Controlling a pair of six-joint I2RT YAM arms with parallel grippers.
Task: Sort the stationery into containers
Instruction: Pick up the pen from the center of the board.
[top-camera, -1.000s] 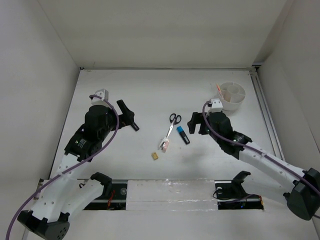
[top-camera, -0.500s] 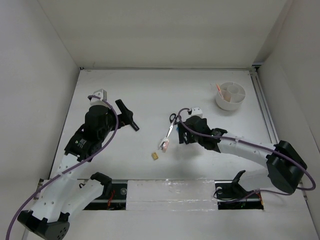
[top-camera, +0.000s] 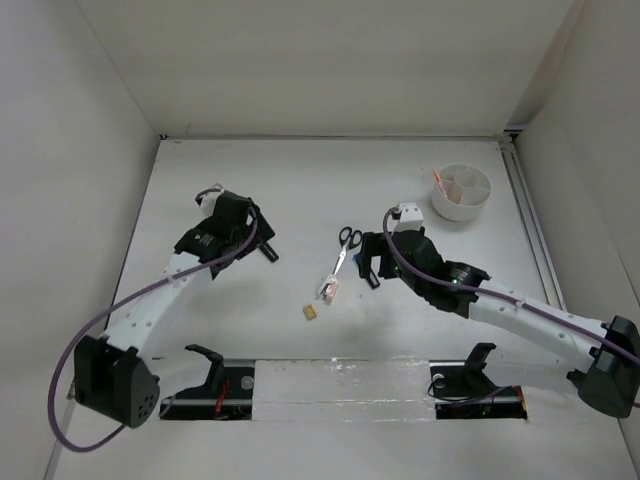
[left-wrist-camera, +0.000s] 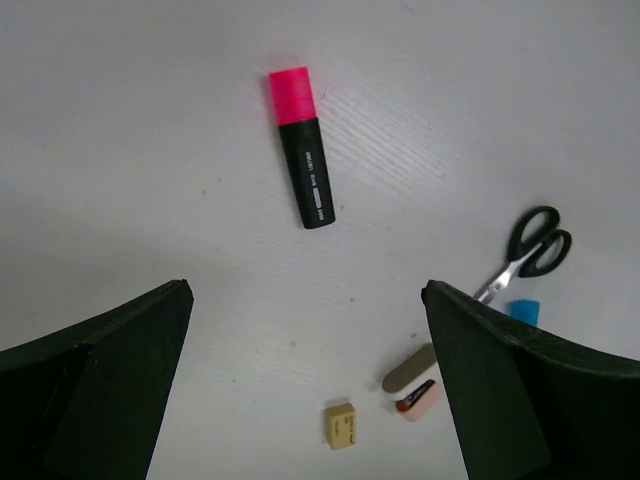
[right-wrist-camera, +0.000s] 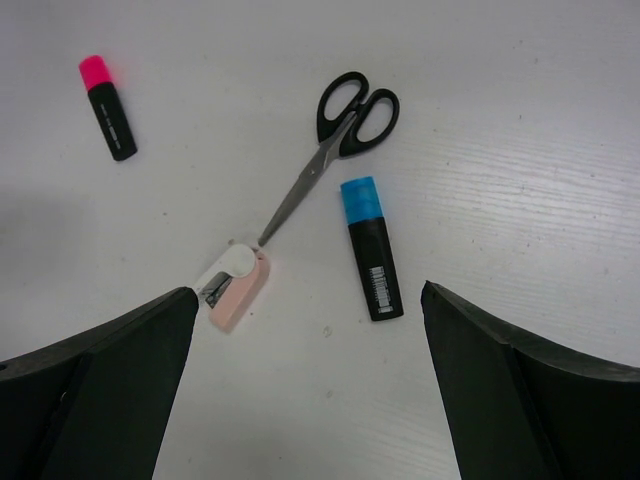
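Right wrist | right claw (right-wrist-camera: 308, 290), left claw (left-wrist-camera: 305, 290) apart | scissors (right-wrist-camera: 320, 165) tips lower-left; blue marker (right-wrist-camera: 372, 250) cap roughly up

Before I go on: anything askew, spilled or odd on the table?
Nothing spilled or damaged. Two small things: the thin red pen pokes out over the rim of the round white plastic tub, and the blade tip of the black-handled scissors seems to touch the small pink-and-white gadget.

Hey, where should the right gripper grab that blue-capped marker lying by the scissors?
Take the blue-capped marker by its black barrel, mid-length, coming straight down and closing across its narrow width. It lies flat, apart from the scissors, with bare table along both long sides.
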